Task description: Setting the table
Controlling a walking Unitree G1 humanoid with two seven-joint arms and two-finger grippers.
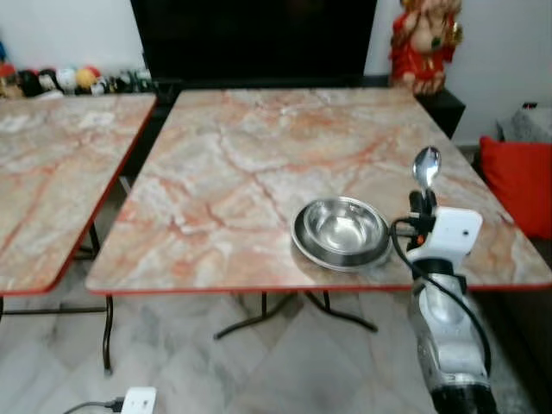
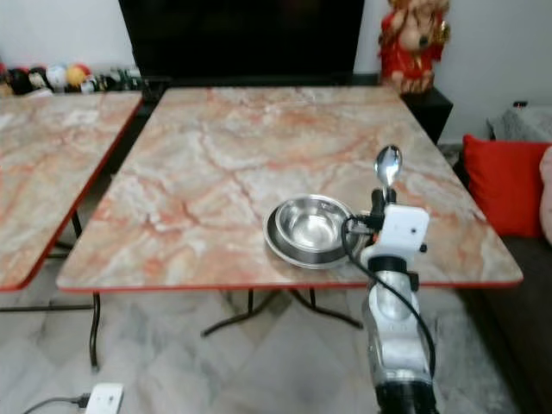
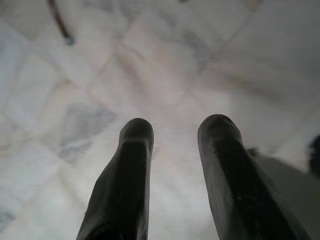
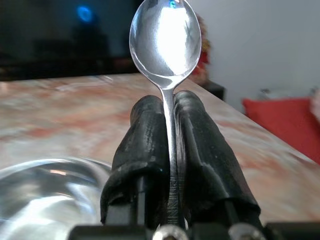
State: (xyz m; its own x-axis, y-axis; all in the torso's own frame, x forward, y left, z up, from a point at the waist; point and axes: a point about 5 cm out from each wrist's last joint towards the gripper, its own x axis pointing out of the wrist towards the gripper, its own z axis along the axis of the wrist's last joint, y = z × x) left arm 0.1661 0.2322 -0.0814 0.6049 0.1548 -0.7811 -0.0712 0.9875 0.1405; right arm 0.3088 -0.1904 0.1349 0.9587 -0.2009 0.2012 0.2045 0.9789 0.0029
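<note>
My right gripper (image 4: 170,125) is squeezing a spoon (image 4: 165,42) upright at 3 o'clock of the bowl (image 1: 345,228), while my left gripper (image 3: 175,150) is hanging open.

Second marble-top table (image 1: 52,172) seen at left, apart from main one. Red figurine (image 1: 424,39) placed at far right. Red cushion (image 1: 522,185) seen at right. Row of small toys (image 1: 60,79) lined up far left. White plug adapter (image 1: 136,401) seen on near floor.

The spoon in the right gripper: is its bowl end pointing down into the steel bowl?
No. The spoon stands upright, its bowl end above the right gripper, which clamps the handle beside the steel bowl.
</note>
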